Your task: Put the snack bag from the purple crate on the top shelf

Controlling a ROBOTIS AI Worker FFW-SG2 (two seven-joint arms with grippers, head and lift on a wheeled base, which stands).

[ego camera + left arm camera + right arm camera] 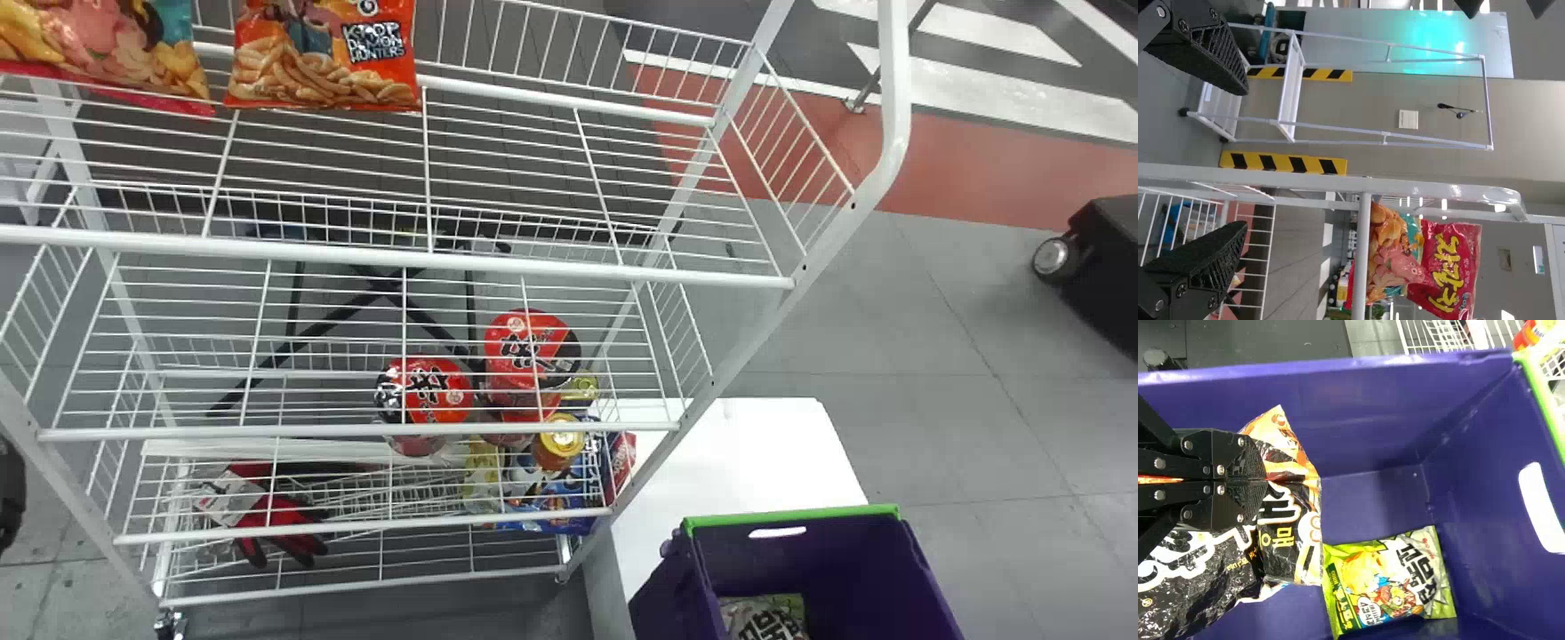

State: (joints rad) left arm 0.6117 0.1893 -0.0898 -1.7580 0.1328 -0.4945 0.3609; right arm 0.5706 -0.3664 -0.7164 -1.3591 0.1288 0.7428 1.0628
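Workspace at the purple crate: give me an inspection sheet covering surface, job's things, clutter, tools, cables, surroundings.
Surface: white table beside the wire rack, purple crate at its near end.
Job's things: black-and-orange snack bag gripped at the crate; green snack bag lying inside; orange snack bag on the top shelf, toward the left.
Clutter: red-topped cups and red-and-black gloves on lower shelves.
Tools: right tool closed on the black-and-orange bag; left tool open, by the rack.
Cables: nothing seen.
Surroundings: grey floor, black wheeled case to the right.
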